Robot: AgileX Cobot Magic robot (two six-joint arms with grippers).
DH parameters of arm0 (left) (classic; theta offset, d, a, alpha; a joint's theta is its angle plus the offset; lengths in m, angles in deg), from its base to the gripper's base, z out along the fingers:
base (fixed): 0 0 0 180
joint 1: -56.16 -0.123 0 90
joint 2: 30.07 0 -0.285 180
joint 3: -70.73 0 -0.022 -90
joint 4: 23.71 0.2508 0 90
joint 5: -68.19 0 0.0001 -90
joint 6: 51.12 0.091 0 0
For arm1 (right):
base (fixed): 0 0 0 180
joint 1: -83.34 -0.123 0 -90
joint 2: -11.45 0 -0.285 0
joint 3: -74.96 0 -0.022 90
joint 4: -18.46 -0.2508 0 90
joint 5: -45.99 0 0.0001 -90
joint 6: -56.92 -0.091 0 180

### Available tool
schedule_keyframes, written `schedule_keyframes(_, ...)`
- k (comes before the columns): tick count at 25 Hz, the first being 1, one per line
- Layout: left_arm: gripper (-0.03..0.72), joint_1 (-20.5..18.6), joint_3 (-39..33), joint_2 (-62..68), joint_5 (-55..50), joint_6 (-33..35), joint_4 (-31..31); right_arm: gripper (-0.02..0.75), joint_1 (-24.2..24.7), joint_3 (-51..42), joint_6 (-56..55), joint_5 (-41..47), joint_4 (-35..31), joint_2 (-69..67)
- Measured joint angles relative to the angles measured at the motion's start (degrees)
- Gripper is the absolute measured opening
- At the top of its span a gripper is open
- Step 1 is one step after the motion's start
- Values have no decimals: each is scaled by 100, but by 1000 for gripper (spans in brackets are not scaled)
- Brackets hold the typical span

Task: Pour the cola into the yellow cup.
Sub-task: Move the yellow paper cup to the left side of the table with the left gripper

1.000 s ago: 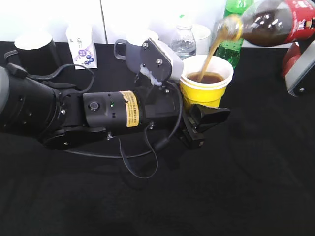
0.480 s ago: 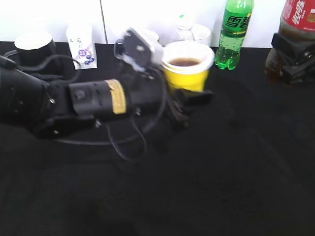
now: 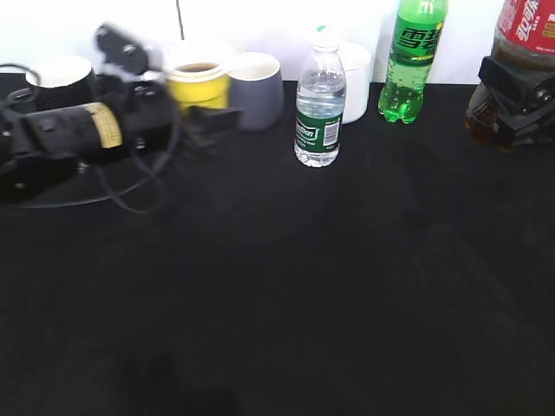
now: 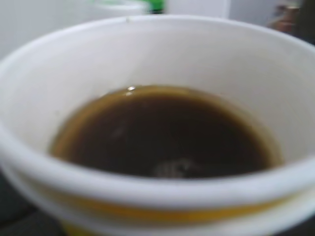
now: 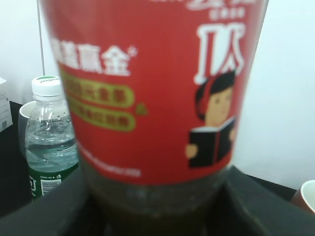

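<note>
I see the yellow cup (image 3: 198,84) far back on the left of the black worktop (image 3: 286,286), held by my left gripper (image 3: 208,117). The jaws are clamped on the cup, one dark finger showing in front of its lower part. The arm looks blurry here. The cup stands upright, and it sits right beside a grey mug (image 3: 257,89) — I cannot tell if the two touch. A black mug (image 3: 61,80) is farther left, behind the arm.

From my left wrist camera the cup (image 4: 157,196) fills almost the whole view. Its inside is white, and dark brown drink (image 4: 162,135) sits in the bottom part, with plenty of white wall above it.

The cola (image 3: 526,52) is way over on the right edge, standing upright. My right gripper (image 3: 512,95) has its black jaws clamped on the bottle below the red label. In the right wrist view the red label (image 5: 152,88) with white writing is very close (there is a little cartoon person reading on it), and brown drink shows under it.

Between the two arms stand a small water bottle (image 3: 319,108) with a green label, a white cup (image 3: 355,69) behind it, and a green soda bottle (image 3: 414,61) — all upright near the back wall.
</note>
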Motion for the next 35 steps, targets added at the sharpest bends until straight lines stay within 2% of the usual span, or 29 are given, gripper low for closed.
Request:
schedule_keyframes(4, 438, -273, 4, 593, 260, 455, -224, 384, 0, 0, -5, -21, -7, -126)
schedule_keyframes(7, 438, -292, 4, 1033, 739, 989, -835, 384, 0, 0, -5, -22, -13, -178)
schedule_keyframes(10, 438, -292, 4, 1390, 1017, 1157, -1371, 384, 0, 0, -5, -22, -15, -178)
schedule_keyframes(20, 439, -292, 11, 1638, 1323, 1176, -1526, 384, 0, 0, -14, -27, -19, -178)
schedule_keyframes(21, 464, -292, 18, 1638, 1299, 1181, -1526, 384, 0, 0, -14, -27, -19, -178)
schedule_keyframes(23, 578, -281, 25, 1617, 1233, 1181, -1511, 384, 0, 0, -19, -27, -19, -178)
schedule_keyframes(24, 603, -276, 3, 1561, 1132, 1181, -1510, 384, 0, 0, -19, -27, -19, -178)
schedule_keyframes(28, 620, -288, -503, 1102, 835, 1181, -1702, 384, 0, 85, -19, -40, -463, -529)
schedule_keyframes(31, 620, -288, -992, 788, 832, 1181, -1885, 384, 0, 712, -19, -448, -811, -1462)
schedule_keyframes(35, 611, -288, -1546, 449, 868, 1181, -1885, 384, 0, 1364, 96, -732, -845, -2830)
